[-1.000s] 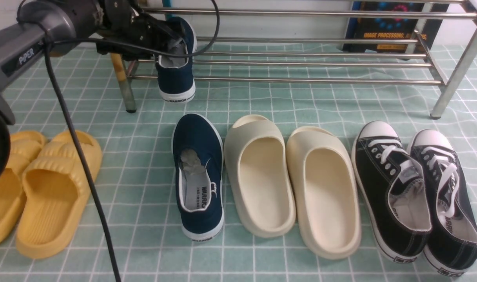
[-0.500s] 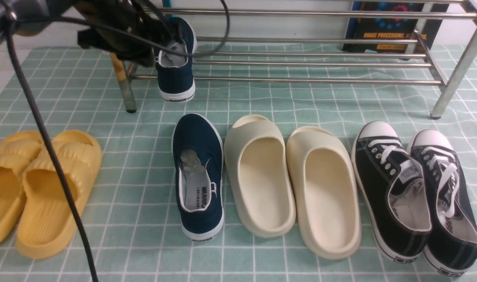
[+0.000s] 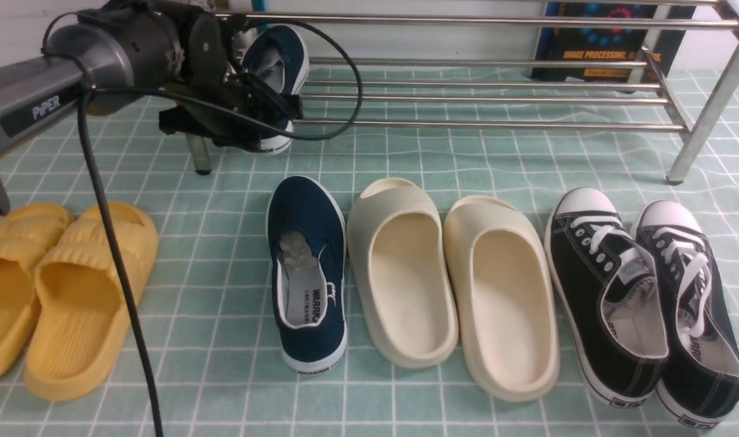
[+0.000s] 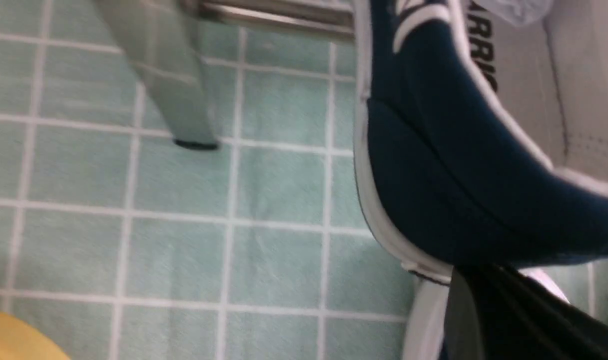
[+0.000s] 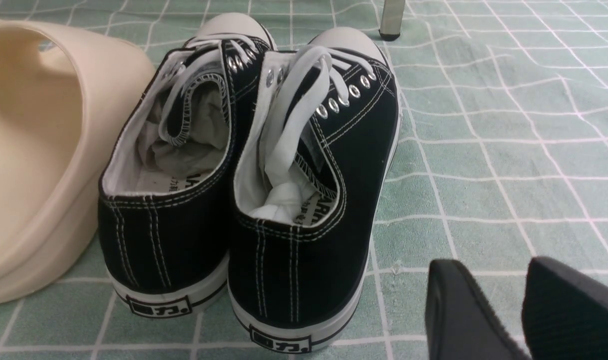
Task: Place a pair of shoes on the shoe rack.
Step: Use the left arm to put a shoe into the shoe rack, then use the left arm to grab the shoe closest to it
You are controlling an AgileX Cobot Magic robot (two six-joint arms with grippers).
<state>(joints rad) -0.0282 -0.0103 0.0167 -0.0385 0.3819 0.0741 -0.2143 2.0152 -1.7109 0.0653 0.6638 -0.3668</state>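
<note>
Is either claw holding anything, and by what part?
Nothing looks held. The left gripper is shut against the heel of the navy slip-on on the shoe rack; the right gripper hangs open, empty.

A pair of black lace-up canvas sneakers with white toe caps (image 5: 264,250) stands side by side, heels nearest, on a pale-green cloth gridded in white (image 5: 508,150). A cream moulded slide (image 5: 49,150) lies against one sneaker. A steel tube leg (image 5: 392,20) stands beyond the toes. The right gripper (image 5: 522,285) hovers near the heels, its black fingers (image 5: 463,315) slightly apart.
</note>
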